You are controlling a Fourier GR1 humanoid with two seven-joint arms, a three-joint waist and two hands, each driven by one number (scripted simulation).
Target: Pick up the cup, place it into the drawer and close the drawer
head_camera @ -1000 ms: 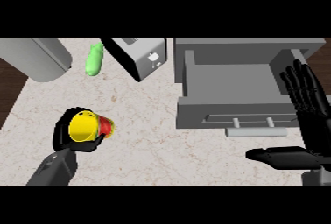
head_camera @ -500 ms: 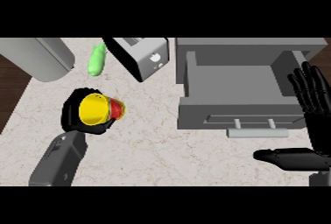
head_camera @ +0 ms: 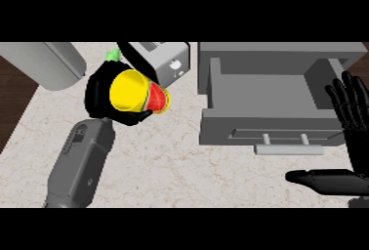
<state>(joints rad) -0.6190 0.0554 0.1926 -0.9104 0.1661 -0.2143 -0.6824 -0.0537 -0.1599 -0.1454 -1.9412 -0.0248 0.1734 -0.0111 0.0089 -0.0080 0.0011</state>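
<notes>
The left hand (head_camera: 108, 95) is curled round the cup (head_camera: 137, 93), which is held above the counter (head_camera: 180, 166) toward its far left part, with the yellow inside turned up toward the view and a red and orange outer side showing at the right. The grey forearm runs from the hand down to the near edge. Just beyond the cup a toaster (head_camera: 162, 58) is seen at the far edge, and a small green thing (head_camera: 113, 54) is partly hidden behind the hand. A grey rounded appliance (head_camera: 51, 63) stands at the far left corner. To the right, the open drawer (head_camera: 267, 97) is seen with its handle (head_camera: 288, 149) facing the near edge. The right hand (head_camera: 346, 122) is held open at the right edge, fingers straight and pointing away, thumb (head_camera: 324, 180) spread toward the left below the drawer's front.
</notes>
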